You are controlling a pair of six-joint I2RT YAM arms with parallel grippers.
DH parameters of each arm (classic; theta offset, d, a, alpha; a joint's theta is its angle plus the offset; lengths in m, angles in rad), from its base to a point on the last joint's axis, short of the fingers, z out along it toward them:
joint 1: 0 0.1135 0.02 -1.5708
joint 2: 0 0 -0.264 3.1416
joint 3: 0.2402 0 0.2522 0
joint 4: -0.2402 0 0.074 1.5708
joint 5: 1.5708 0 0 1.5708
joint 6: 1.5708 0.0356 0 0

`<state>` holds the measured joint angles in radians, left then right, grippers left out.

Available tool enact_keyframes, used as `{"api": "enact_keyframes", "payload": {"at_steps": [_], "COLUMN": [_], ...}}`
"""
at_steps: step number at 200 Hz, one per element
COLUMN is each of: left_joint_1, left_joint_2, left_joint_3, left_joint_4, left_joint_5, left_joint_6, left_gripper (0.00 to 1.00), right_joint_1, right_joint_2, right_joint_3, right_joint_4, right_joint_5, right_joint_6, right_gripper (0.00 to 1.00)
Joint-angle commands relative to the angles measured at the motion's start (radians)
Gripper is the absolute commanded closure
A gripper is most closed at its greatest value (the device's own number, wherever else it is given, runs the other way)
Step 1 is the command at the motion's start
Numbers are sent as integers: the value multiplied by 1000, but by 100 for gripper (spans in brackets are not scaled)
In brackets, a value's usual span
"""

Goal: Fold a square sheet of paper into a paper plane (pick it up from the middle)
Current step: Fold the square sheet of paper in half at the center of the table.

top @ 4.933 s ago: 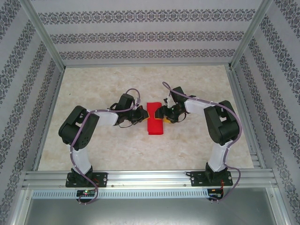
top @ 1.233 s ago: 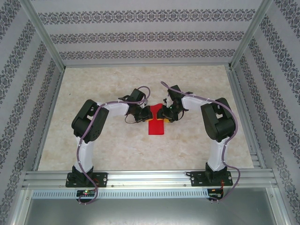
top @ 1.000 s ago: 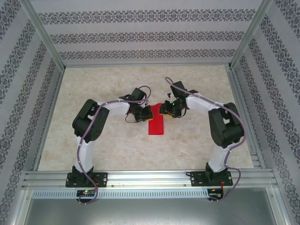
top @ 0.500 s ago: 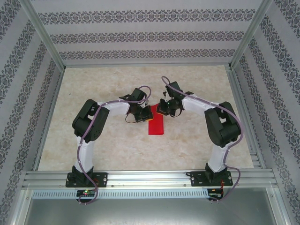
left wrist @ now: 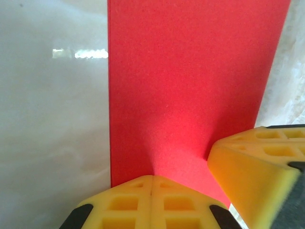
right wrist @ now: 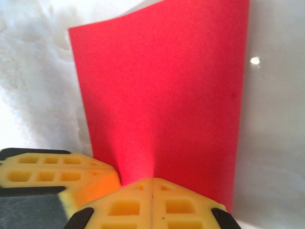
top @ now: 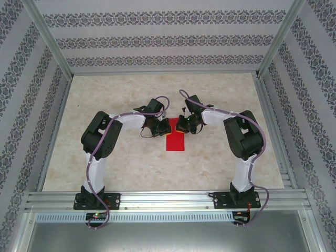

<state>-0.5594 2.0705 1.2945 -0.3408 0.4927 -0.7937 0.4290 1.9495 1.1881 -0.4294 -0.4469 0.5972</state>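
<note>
**Two shut hands press on a folded red strip**

Patterned paper walls [top: 157, 42] enclose a pale marbled bench [top: 121, 168], and at its middle lies the thin, bright red sheet of paper [top: 176, 142], by now a narrow oblong running near to far. Its far end sits between the two arms. The left hand [top: 164, 126] is shut and rests on the strip near its middle, and in its wrist view the left hand [left wrist: 151, 183] has both yellow fingers pressed together with the red sheet of paper [left wrist: 190, 86] lying beneath them. The right hand [top: 181, 125] presses on the strip just beside it. Its wrist view shows the right hand [right wrist: 152, 183] likewise shut on top of the red sheet of paper [right wrist: 167, 95].

I judge the sheet very light and limp. It should bend under its own weight, take a crease readily, and tear or crumple if the hands pull apart. A short hold on the edge, near the middle of the strip's width, looks safest, with the two hands moving together.

From above, the hands cover part of the strip, so the exact point of contact is hidden. Both wrist views cut the strip off at the frame. How many layers the strip holds cannot be told. One corner seems to bow up off the bench in the right wrist view, though only faintly.
</note>
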Motion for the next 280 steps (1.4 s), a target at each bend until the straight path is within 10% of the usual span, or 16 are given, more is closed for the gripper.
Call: {"api": "enact_keyframes", "payload": {"at_steps": [1,155,280], "left_joint_1": [-7,-7,-7], "left_joint_2": [127,132,135], "left_joint_3": [-72,-109,-108], "left_joint_4": [-231,-242,-247], "left_joint_5": [-211,-237,-227], "left_joint_6": [-11,-30,-18], "left_gripper": [100,100,100], "right_joint_1": [-21,-85,-130], "right_joint_2": [18,-126,66], "right_joint_3": [-13,-80,-19], "right_joint_4": [-30,129,182], "right_joint_5": [3,-16,-12], "right_joint_6": [-58,-29,-24], "right_gripper": [100,100,100]}}
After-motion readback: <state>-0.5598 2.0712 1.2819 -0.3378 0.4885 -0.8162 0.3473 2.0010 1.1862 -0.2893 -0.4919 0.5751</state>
